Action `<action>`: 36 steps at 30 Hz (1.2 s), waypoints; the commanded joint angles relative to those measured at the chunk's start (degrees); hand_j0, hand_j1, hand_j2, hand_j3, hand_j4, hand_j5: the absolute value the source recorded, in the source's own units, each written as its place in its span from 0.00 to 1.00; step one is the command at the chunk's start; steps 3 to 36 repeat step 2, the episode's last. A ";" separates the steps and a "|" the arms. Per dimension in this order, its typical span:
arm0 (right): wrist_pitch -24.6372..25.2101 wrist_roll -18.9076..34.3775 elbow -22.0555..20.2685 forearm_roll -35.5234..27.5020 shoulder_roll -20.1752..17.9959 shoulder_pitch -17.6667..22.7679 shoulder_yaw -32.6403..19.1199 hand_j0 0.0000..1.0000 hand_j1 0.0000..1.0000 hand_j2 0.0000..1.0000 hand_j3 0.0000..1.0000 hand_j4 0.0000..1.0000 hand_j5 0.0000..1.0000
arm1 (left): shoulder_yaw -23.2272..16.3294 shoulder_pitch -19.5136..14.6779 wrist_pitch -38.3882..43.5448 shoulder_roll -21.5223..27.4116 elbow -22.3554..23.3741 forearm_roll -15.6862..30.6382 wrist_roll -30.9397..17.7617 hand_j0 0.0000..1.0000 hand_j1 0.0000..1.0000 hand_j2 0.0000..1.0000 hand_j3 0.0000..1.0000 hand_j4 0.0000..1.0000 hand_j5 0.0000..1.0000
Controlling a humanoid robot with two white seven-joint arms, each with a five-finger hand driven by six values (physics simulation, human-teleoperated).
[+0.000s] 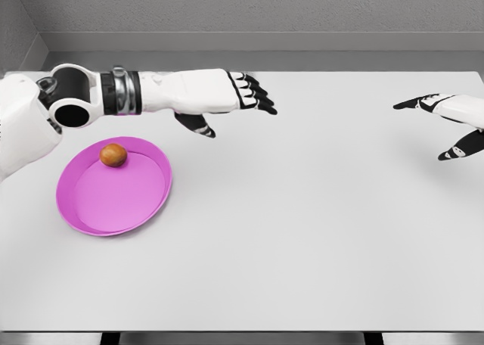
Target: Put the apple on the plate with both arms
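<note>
Head view: the apple (113, 155) sits inside the pink plate (155, 201), near its far rim, on the white table (318, 231). The left hand (240, 94) hangs beyond the plate, fingers extended and holding nothing. The right hand (452, 122) shows at the far right edge, well apart, fingers spread and empty. Judgement: placement appears complete; the remaining move calls only for drawing both arms clear without touching the plate.

Bright, even light; soft shadows; sharp
</note>
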 commanded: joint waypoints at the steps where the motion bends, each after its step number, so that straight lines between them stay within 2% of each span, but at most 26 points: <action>1: 0.16 -0.02 -0.02 -0.39 -0.12 0.00 0.02 1.00 1.00 1.00 1.00 1.00 1.00 | -0.15 0.00 0.10 -0.52 2.43 0.35 0.03 1.00 1.00 1.00 1.00 1.00 1.00; 36: 0.16 -0.02 -0.02 -0.39 -0.12 0.00 0.02 1.00 1.00 1.00 1.00 1.00 1.00 | -0.07 0.00 0.10 -0.52 2.79 0.43 0.03 1.00 1.00 1.00 1.00 1.00 1.00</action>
